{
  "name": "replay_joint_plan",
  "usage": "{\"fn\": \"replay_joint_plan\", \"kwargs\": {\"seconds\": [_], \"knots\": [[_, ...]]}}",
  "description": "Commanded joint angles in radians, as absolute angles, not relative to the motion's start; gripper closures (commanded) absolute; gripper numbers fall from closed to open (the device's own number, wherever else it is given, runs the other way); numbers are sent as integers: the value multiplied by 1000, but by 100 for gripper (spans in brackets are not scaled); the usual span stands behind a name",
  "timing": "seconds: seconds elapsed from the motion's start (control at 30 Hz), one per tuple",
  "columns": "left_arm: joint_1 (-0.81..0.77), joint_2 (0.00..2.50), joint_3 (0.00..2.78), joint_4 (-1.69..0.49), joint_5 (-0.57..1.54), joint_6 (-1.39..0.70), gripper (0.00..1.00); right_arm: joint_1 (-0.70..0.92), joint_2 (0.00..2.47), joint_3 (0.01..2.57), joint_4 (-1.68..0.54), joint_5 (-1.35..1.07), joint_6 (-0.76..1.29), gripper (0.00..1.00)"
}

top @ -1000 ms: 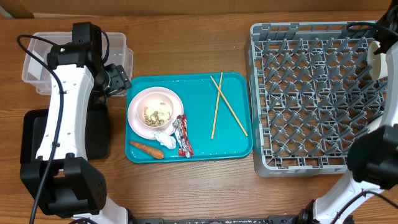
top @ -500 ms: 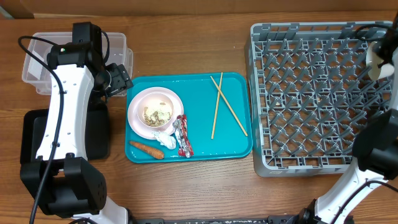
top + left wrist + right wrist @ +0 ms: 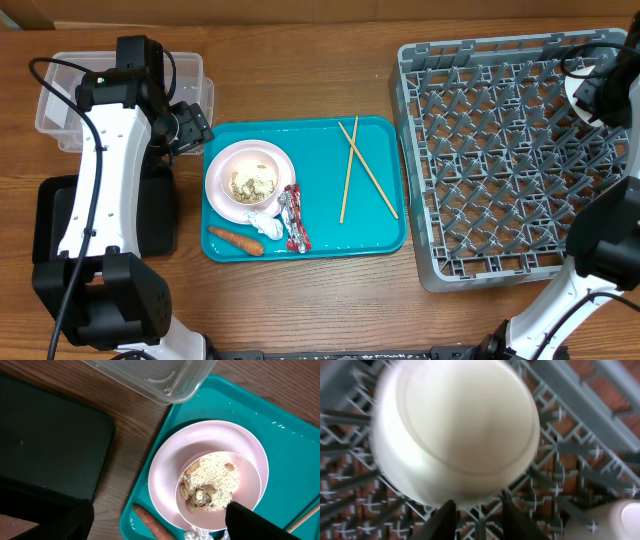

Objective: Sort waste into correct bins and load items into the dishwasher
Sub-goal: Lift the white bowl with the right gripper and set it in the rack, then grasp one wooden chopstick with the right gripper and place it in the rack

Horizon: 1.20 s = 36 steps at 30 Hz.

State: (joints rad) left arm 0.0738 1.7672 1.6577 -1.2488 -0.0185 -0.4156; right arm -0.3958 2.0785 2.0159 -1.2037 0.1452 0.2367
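Observation:
On the teal tray [image 3: 370,235] a round pale pink plate [image 3: 222,172] carries a small pale pink bowl of beige rice scraps [image 3: 252,183]. Beside it lie an orange carrot [image 3: 236,239], a white tissue [image 3: 262,221], a red-and-silver wrapper [image 3: 294,218] and two chopsticks [image 3: 347,185]. My left gripper [image 3: 190,128] is wide open and empty to the left of the plate [image 3: 165,475] and the rice bowl [image 3: 210,480]. My right gripper [image 3: 480,505] hovers over the grey dish rack [image 3: 500,170], its fingers slightly apart. A white bowl [image 3: 455,430] sits bottom-up just beyond its fingertips, blurred.
A clear tub [image 3: 60,100] stands at the back left with a black tray [image 3: 55,215] in front of it. Both show in the left wrist view, the tub [image 3: 165,380] and the black tray [image 3: 45,445]. The carrot [image 3: 150,522] lies at the teal tray's edge.
The dish rack has shifted left and turned slightly. The white bowl seen at the right gripper from overhead is still in view, partly hidden under the fingers. The left arm has not moved.

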Motion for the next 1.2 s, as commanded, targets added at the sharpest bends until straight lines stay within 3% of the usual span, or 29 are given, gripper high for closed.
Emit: {"fn": "replay_joint_plan", "kwargs": {"seconds": [0.0,0.53,0.77,0.93,1.17], "knots": [[72,1746,1680,-1248,-7,-408,14,-392,1957,2018,-1166,136,234,62],[72,1746,1680,-1246,-7,-407,13,-364,1884,2017,-1217,64,242,57],[72,1746,1680,-1249,-7,-407,13,-334,1883,2017,-1267,-74,138,55],[72,1746,1680,-1250,-7,-407,8,-237,1883,2017,-1315,-249,49,52],[72,1746,1680,-1250,-7,-407,5,6,1890,2016,-1341,-261,12,50]]}}
